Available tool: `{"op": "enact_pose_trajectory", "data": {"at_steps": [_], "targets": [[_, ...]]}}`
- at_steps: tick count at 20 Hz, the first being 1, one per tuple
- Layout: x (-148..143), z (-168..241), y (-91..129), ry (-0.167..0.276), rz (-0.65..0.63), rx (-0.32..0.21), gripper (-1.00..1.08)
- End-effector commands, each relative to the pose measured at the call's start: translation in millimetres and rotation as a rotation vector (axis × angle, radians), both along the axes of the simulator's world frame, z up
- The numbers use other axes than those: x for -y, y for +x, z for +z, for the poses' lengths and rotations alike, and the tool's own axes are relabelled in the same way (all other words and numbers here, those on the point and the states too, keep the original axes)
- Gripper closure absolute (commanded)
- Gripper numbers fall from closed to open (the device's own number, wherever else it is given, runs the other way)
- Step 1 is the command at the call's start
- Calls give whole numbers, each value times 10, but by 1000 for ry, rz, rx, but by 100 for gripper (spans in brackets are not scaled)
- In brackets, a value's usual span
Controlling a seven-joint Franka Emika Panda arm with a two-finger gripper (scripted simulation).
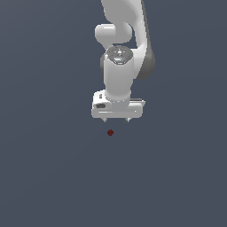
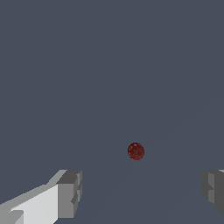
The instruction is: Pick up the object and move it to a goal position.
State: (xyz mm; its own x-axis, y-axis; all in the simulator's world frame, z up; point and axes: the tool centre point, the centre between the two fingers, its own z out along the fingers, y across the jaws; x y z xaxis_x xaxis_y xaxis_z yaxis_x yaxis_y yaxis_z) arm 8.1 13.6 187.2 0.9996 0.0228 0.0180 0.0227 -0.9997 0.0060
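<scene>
Two grey fingertips (image 2: 69, 194) show in the wrist view, spread wide with a broad stretch of bare floor between them and nothing pinched; the second one sits far across at the frame's edge. Between and beyond them lies the object (image 2: 135, 151), a tiny dark red ball with a speckled surface, touching neither pad. In the exterior view the gripper (image 1: 116, 119) hangs just above the same ball (image 1: 110, 132), which sits at about seven o'clock from the fingertips, close but apart, slightly toward the exterior view's left of the midline between the two short prongs. Those prongs point straight down from the wide white hand block. Above the block the wrist rises as an upright white cylinder, capped by a round grey joint face. From there the arm (image 1: 133, 40) bulges out at about one o'clock, then climbs past a rounded elbow out of the frame at twelve o'clock. All around lies the flat dark blue-grey floor (image 1: 44, 177)
</scene>
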Motion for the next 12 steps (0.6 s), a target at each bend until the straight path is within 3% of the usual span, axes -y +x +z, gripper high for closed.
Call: {"op": "enact_pose_trajectory", "data": {"at_steps": [1, 12], "targets": [[0, 0, 0, 0, 0, 0, -92], [-5, 106, 53, 29, -3, 31, -92]]}}
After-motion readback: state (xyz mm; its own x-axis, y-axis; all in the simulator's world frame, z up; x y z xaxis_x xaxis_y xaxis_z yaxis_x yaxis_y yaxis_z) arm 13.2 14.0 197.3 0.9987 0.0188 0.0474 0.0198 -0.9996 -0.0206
